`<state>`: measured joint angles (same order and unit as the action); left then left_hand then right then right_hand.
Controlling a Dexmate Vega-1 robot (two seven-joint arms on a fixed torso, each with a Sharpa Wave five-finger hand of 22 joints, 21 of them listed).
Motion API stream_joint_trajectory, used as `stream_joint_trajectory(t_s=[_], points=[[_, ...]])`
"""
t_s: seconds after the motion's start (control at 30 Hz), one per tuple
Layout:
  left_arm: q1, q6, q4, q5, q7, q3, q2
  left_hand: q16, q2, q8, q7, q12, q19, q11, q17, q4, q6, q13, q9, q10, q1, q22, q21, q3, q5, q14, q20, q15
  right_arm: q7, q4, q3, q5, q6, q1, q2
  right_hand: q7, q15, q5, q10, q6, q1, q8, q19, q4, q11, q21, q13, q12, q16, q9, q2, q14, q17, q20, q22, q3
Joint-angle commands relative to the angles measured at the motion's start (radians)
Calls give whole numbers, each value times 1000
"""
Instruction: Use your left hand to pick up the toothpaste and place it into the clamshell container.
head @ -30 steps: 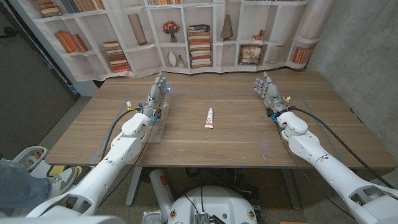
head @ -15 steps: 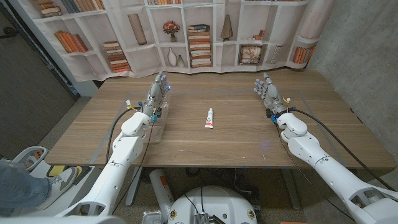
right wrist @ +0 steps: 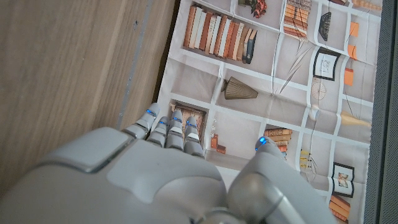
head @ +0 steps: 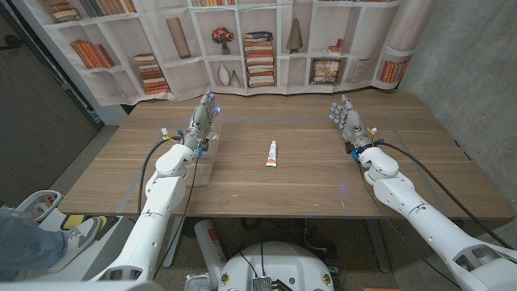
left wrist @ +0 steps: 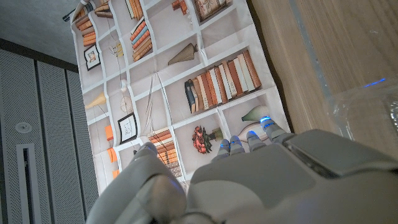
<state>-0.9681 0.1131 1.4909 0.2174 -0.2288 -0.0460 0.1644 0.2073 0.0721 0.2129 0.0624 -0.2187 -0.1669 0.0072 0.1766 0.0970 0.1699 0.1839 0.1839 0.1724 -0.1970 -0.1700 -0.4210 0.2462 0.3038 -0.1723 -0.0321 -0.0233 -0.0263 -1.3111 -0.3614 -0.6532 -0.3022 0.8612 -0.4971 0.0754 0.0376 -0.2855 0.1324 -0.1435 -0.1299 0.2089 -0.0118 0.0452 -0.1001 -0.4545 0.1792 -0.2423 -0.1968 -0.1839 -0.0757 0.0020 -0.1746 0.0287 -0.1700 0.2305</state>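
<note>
Head view: the small white toothpaste tube (head: 274, 153) lies well apart from both hands, between the left hand's (head: 202, 121) empty, extended fingers and the right hand's (head: 345, 119), likewise empty; the clear plastic clamshell container (head: 202, 166) sits under the left palm and wrist.

The palm of my left hand (left wrist: 261, 180) is nearest the camera, fingertips (left wrist: 264, 122) glowing blue. Beyond them hangs a bookshelf backdrop (left wrist: 180, 81). A clear plastic container (left wrist: 367, 112) sits on the wooden tabletop (left wrist: 329, 43) beside my hand.
</note>
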Motion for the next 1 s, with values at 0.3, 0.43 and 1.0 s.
stream_joint_trajectory(t_s=[0.3, 0.43, 1.0], points=[[24, 26, 4, -89, -4, 29, 6, 2, -6, 6, -13, -10, -286, -10, 3, -9, 31, 3, 3, 43, -22, -5, 11, 8, 4, -96, -28, 7, -4, 16, 2, 2, -16, -12, 11, -3, 3, -6, 14, -14, -15, -2, 7, -8, 2, 8, 3, -1, 0, -4, 4, 6, -3, 26, -3, 5], [14, 40, 15, -87, -11, 31, 13, 3, -8, 6, -14, -10, -284, -11, 3, -11, 28, 3, 3, 38, -27, -5, 13, 9, 4, -92, -27, 8, -1, 13, 3, 3, -21, -9, 13, -2, 3, -5, 14, -14, -16, -2, 8, -9, 2, 10, 3, 0, 1, -4, 5, 7, -4, 26, -3, 5], [-41, 87, 81, -144, 29, 52, 74, 3, -19, 8, -21, -12, -271, -26, 3, -24, 10, 3, 3, 19, -53, -5, 21, 15, 3, -70, -19, 13, 21, -4, -2, 11, -24, 4, 21, -3, 3, -4, 19, -20, -21, -3, 13, -13, 3, 18, 4, 2, 2, -4, 9, 13, -4, 25, -4, 5]])
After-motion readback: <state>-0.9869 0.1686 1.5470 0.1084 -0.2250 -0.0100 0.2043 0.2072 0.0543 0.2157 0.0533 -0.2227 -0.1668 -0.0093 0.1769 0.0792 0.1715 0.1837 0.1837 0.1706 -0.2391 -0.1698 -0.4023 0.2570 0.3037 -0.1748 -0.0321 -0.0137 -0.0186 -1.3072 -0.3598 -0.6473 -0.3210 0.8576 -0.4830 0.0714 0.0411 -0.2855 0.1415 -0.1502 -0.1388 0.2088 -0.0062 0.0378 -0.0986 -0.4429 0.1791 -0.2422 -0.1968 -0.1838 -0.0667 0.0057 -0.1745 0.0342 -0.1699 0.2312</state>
